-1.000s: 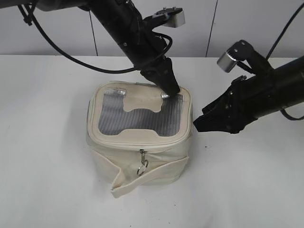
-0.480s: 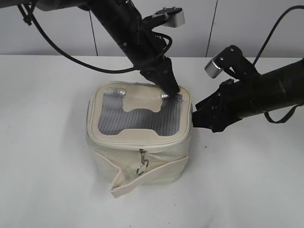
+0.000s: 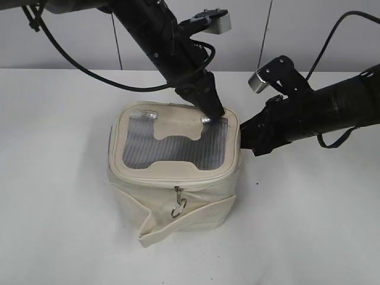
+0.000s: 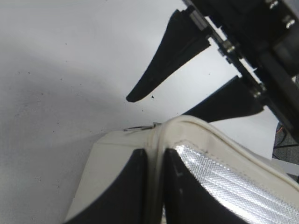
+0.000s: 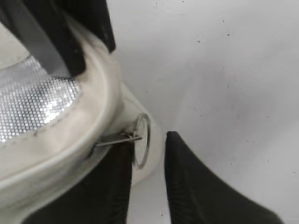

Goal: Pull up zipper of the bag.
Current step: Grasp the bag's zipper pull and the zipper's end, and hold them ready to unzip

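Note:
The cream bag (image 3: pixel 172 181) stands mid-table, its grey mesh window (image 3: pixel 178 142) facing up. The zipper track runs round the lid rim; one silver slider with a ring pull (image 3: pixel 178 206) hangs at the front. My left gripper (image 3: pixel 212 113) is shut on the lid rim (image 4: pixel 156 154) at the back right corner. My right gripper (image 3: pixel 244 138) is open at the bag's right side. In the right wrist view a second ring pull (image 5: pixel 142 140) lies between its two fingers (image 5: pixel 147 149), untouched by the right finger. The loose strap (image 3: pixel 178 222) hangs low at the front.
The white table (image 3: pixel 309 225) lies round the bag. The right gripper's two dark fingers (image 4: pixel 161 70) show in the left wrist view just behind the bag's corner. A pale wall (image 3: pixel 267 29) rises behind the table.
My right arm has moved left, up to the bag's right side, bringing its open fingers round the side ring pull. My left gripper and the bag have not moved.

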